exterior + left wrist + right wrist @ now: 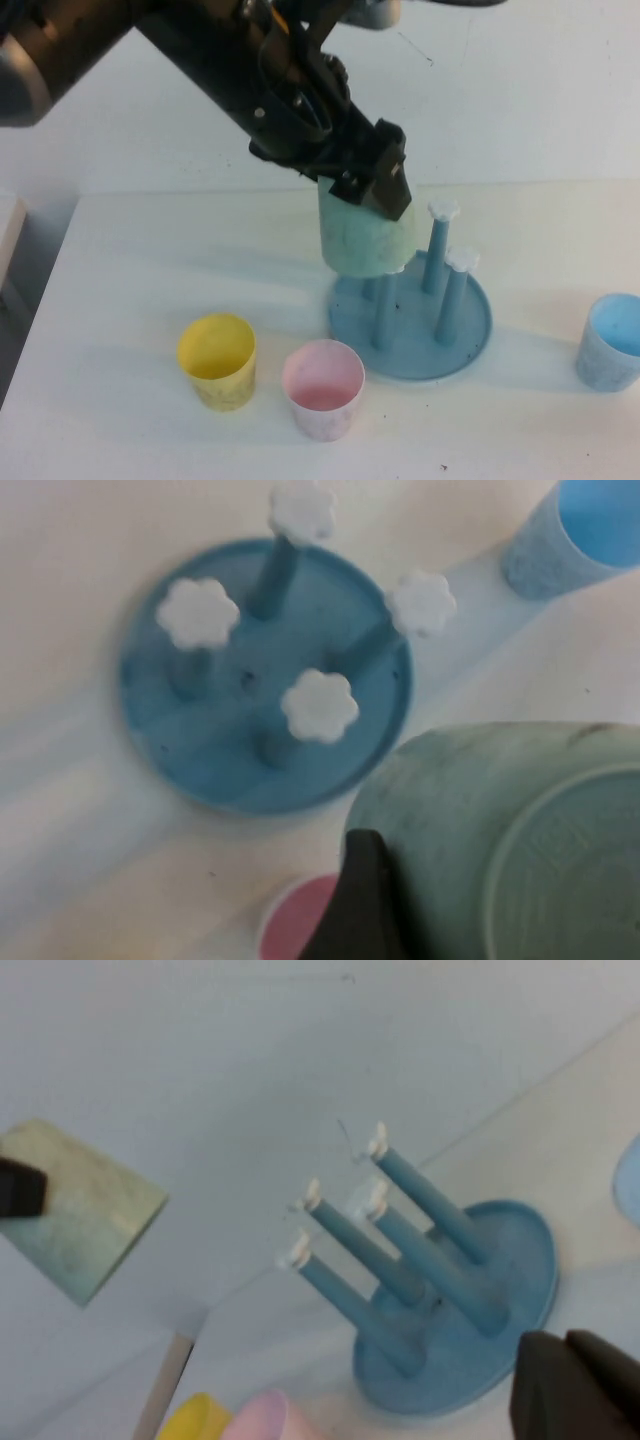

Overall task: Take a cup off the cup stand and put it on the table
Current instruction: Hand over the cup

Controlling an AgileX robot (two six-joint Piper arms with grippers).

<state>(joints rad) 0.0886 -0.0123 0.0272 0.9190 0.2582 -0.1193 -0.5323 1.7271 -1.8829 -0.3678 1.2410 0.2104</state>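
Above the cup stand (410, 325), left gripper (375, 190) fingers clamp the cup (362, 240): light, rigid, probably slick. Right gripper (575, 1390) low beside the stand; fingers shut on nothing.

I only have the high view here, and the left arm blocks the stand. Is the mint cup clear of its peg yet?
Observer: Yes. In the left wrist view all four white caps on the cup stand are bare, and the cup is off to one side of the tray.
Operator: Is it above the pegs or level with them?
Observer: The right wrist view shows the cup in the air, apart from the pegs and above their tops.
Operator: Where is the right claw? I can't see it.
Observer: The right claw shows only as a dark edge near the stand's base; the left claw holds the cup.
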